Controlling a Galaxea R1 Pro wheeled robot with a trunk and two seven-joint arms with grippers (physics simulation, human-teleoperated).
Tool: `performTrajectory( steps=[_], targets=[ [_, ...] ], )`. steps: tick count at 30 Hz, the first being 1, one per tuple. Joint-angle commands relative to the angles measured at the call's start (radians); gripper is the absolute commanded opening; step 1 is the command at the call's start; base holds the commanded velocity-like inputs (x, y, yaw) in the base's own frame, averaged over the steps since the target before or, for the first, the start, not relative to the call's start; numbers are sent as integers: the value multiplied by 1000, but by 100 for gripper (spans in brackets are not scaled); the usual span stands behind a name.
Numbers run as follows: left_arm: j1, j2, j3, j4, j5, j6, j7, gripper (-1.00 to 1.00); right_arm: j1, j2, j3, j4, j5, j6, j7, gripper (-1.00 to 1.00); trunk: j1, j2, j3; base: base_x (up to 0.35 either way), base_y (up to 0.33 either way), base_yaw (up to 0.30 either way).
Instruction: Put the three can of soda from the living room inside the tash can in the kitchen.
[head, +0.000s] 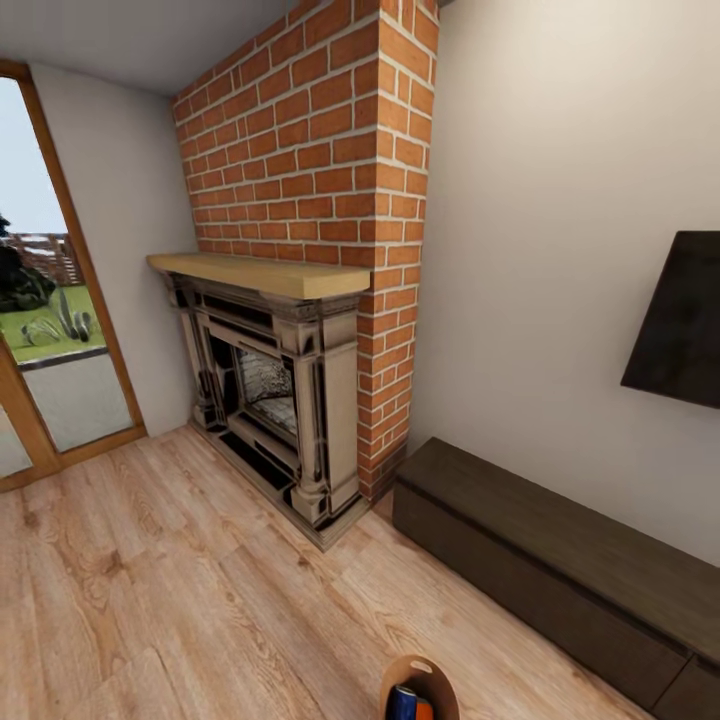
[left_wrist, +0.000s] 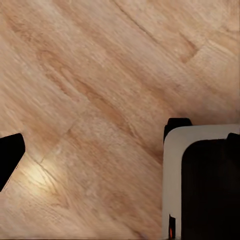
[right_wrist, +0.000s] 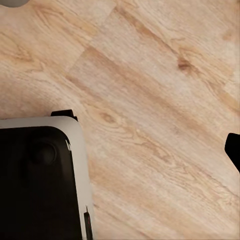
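A living room corner seen from the robot's head. At far left, a wood-framed glass door (head: 45, 300) looks onto a lawn. Right of it, a red brick chimney (head: 320, 170) rises to the ceiling, with a pale wood mantel (head: 265, 274) over a dark fireplace (head: 265, 390). Further right, a long dark bench (head: 560, 570) runs along the white wall, and a black screen (head: 680, 320) hangs above it. Light wood floor (head: 150, 580) fills the foreground. At the bottom edge, right of centre, the pail (head: 418, 688) shows its tan rim and handle slot; inside it stand a blue can (head: 402, 704) and an orange can (head: 425, 710), touching.

Both wrist views look down on floorboards and the robot's white-and-black base (left_wrist: 205, 185). A dark finger (left_wrist: 9, 157) edge shows by each frame's side; whether either gripper is open or closed cannot be told.
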Motion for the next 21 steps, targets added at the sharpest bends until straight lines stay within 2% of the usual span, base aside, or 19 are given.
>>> performTrajectory(
  steps=[1,5,6,11,13,14,17,21],
  targets=[
    [0,-1,0,0,0,5,17,100,0,0,0,0,0,0,0,100,-4,7,3,0,0,0],
    [0,-5,-2,0,-3,25,78,100,1,-1,0,0,0,0,1,100,-19,35,16,0,0,0],
    [0,-11,-4,0,-7,33,109,100,2,-1,0,0,0,0,2,100,-23,42,19,0,0,0],
    [0,-28,-10,0,-10,37,124,100,2,0,0,-1,-1,0,2,100,-42,77,35,0,0,0],
    [0,-45,-24,0,-11,38,126,100,2,1,0,-1,-1,0,2,100,-50,91,41,0,0,0],
    [0,-45,-24,0,-11,38,126,100,2,1,0,-1,-1,0,2,100,-54,98,44,0,0,0],
    [0,-71,-54,0,-6,41,130,100,2,3,0,-1,0,0,2,100,-65,119,53,0,0,0],
    [0,-81,-65,0,-5,42,131,100,2,5,0,-2,0,0,2,100,-81,147,66,0,0,0]
  ],
)
